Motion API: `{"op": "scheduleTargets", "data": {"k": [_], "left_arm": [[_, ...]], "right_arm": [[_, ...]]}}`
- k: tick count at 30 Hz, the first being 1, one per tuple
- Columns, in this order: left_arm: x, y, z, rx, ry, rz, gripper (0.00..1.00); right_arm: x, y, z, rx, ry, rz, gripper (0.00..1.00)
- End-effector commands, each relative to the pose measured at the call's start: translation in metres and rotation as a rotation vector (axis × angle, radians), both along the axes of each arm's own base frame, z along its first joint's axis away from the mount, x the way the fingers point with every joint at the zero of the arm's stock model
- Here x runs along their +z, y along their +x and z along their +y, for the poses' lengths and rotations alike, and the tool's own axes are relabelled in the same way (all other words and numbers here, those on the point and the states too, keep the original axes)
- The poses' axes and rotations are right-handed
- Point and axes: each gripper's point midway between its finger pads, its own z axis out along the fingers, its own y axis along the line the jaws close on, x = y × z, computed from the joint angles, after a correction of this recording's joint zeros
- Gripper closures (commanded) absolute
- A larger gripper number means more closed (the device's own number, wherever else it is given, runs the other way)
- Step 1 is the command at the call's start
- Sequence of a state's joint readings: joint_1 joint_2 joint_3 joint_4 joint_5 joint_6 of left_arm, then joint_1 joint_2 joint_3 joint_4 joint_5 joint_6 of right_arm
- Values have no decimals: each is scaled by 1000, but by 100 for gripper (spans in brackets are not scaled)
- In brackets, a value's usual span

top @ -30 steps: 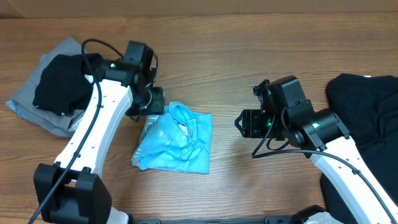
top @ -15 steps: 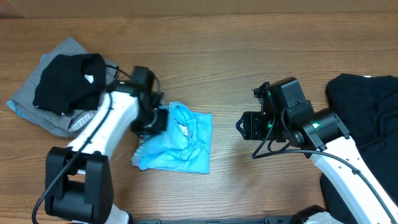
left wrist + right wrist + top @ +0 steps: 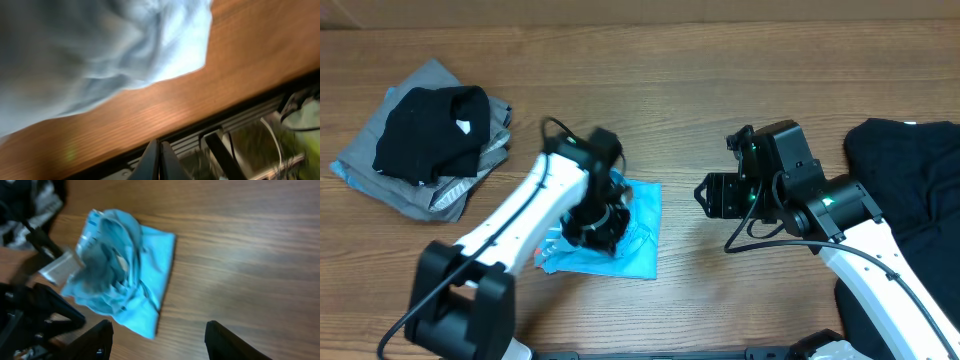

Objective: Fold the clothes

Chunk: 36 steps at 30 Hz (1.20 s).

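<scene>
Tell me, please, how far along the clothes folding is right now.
Done: a stack of folded grey and black fabric garments sits at left. In hand: the light blue fabric T-shirt lies rumpled, only partly folded, in the middle, the left gripper over it with jaws shut; the right gripper hovers beside, jaws open and empty. Left: the rumpled black fabric garment at right looks unfolded.

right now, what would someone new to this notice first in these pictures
The rumpled, partly folded light blue T-shirt in the middle of the table draws the eye, with the left arm stretched across it and the left claw shut. A black and grey pile sits far left, a loose black garment far right, and the right claw hangs open facing the blue shirt.
</scene>
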<state>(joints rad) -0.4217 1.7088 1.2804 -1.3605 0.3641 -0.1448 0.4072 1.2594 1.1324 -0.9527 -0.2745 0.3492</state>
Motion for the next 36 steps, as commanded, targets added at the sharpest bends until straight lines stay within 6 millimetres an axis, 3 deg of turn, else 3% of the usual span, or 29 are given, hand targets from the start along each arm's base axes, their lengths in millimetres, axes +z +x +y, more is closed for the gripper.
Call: {"op": "scheduleTargets", "data": {"k": [1, 2, 4, 7, 8, 9, 14, 17, 20, 21, 23, 25, 28, 31, 35, 36], "left_arm": [[67, 45, 34, 91, 36, -261, 96], [81, 51, 43, 116, 44, -307, 94], [120, 67, 69, 193, 69, -441, 77], [158, 77, 98, 285, 91, -575, 51], [164, 78, 103, 306, 90, -595, 47], [167, 77, 108, 322, 92, -606, 45], [164, 69, 113, 334, 105, -574, 46], [165, 71, 113, 323, 103, -584, 46], [165, 72, 113, 320, 103, -588, 46], [165, 72, 113, 321, 102, -590, 46], [165, 73, 113, 321, 102, -595, 46], [165, 73, 113, 317, 101, -595, 46], [165, 73, 113, 317, 101, -595, 46], [165, 73, 113, 314, 101, -596, 46], [165, 73, 113, 314, 102, -594, 46], [165, 73, 113, 314, 102, -594, 46]], "right_arm": [[7, 4, 28, 61, 129, 16, 37], [4, 4, 37, 83, 157, 27, 37], [-9, 5, 62, 98, 206, 85, 37], [-32, 5, 102, 176, 226, 118, 33], [-39, 4, 113, 193, 227, 127, 32], [-51, 1, 129, 218, 227, 141, 33], [-102, -8, 167, 228, 180, 201, 33], [-111, -17, 188, 292, 188, 181, 35], [-108, -24, 194, 369, 176, 133, 56], [-108, -24, 194, 369, 175, 135, 56], [-106, -18, 194, 350, 185, 121, 34], [-107, -10, 191, 280, 182, 131, 32], [-115, 7, 178, 19, 162, 197, 28], [-103, 20, 191, -3, 231, 142, 26], [-91, 26, 203, 16, 283, 94, 53], [-92, 25, 204, 21, 280, 92, 56]]}}
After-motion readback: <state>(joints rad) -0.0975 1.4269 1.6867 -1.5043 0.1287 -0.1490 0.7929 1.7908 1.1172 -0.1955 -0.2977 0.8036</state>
